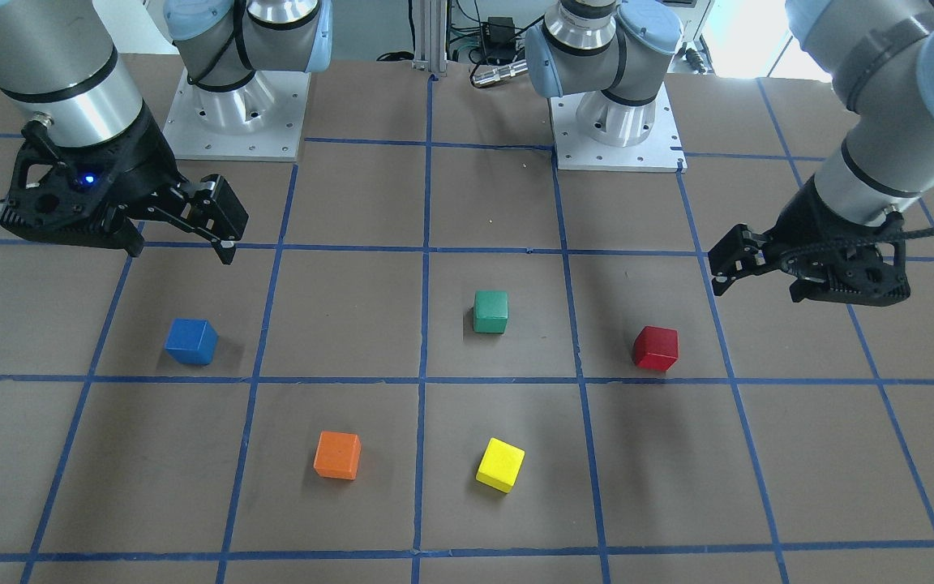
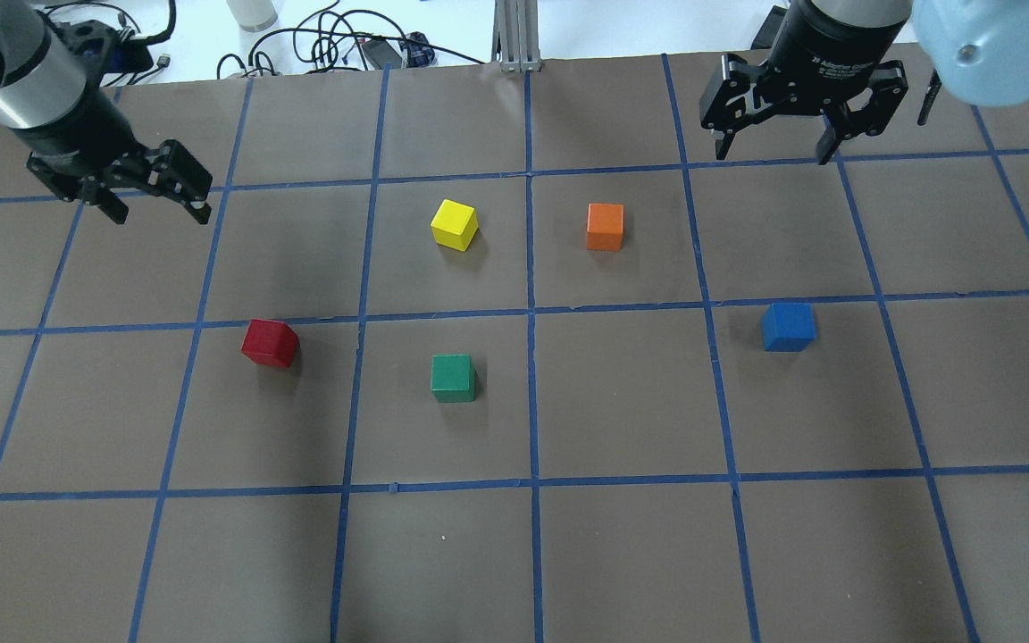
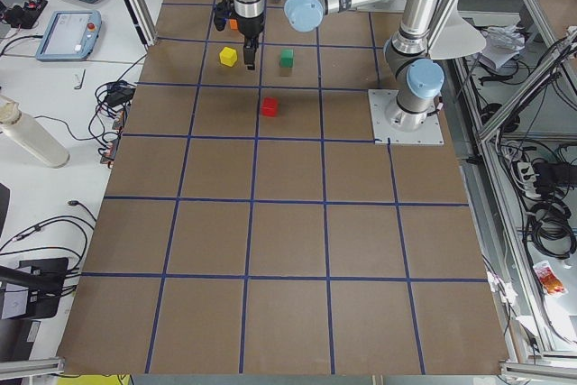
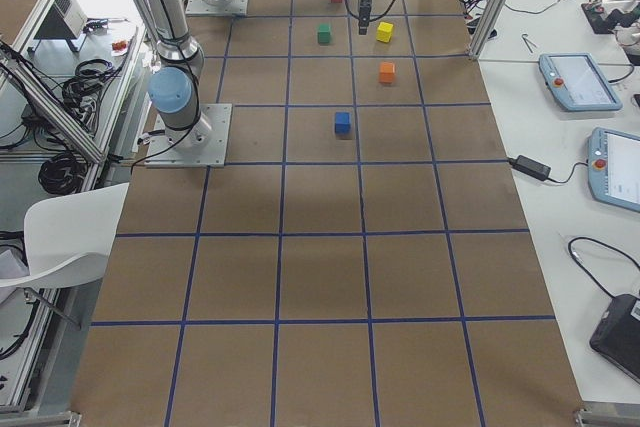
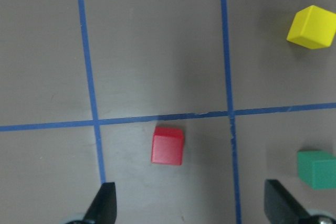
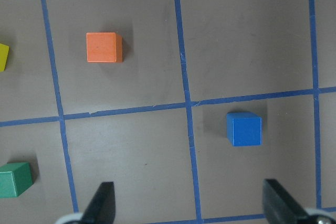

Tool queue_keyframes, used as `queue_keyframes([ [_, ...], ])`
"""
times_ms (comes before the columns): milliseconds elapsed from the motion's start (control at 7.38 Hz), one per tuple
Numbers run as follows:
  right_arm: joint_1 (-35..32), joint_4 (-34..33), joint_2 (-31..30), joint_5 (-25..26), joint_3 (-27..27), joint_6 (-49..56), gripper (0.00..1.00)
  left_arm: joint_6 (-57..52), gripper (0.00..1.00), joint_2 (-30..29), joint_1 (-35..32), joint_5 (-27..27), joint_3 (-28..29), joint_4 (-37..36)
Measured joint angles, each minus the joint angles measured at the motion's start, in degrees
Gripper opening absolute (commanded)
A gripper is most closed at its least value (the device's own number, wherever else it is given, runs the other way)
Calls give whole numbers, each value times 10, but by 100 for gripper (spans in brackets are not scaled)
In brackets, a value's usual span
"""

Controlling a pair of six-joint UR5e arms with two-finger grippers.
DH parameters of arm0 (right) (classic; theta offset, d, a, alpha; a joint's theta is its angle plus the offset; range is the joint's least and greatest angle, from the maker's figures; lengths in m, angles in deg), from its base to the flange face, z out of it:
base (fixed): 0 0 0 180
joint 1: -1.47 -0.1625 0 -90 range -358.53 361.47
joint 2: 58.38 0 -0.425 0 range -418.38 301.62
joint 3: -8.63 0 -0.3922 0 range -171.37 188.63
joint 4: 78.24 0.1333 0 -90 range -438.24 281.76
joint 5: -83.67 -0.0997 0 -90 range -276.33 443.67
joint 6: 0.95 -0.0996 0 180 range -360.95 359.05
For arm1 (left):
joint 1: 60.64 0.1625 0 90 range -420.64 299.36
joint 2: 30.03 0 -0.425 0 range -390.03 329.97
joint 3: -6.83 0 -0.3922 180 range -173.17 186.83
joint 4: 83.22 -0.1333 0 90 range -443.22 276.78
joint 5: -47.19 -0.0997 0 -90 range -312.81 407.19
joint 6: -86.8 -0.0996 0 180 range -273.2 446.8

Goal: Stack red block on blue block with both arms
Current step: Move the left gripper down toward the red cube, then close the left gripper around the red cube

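As red block (image 1: pixel 655 348) lies, seemingly skewed, blue block (image 1: pixel 190 341)

The red block (image 3: pixel 269 106) lies in the upper middle of the frame on the gridded table (image 3: pixel 288 250), below the yellow cube (image 3: pixel 228 57) and green cube (image 3: pixel 287 58). The left gripper (image 3: pixel 249 60) hangs between those two.

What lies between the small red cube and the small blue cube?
Overhead view: bare brown table crossed by blue tape; the green cube sits just off that line.
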Motion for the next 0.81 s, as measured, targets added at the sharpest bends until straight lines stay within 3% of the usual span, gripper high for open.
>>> queue_keyframes([
  [135, 0, -3, 0, -1, 0, 1, 100, -25, 100, -7, 16, 0, -46, -39],
  [542, -1, -3, -1, -3, 0, 2, 100, -35, 100, -28, 19, 6, -207, -251],
  [812, -3, -5, -1, -2, 0, 2, 100, -25, 100, -46, -6, 9, -247, -310],
])
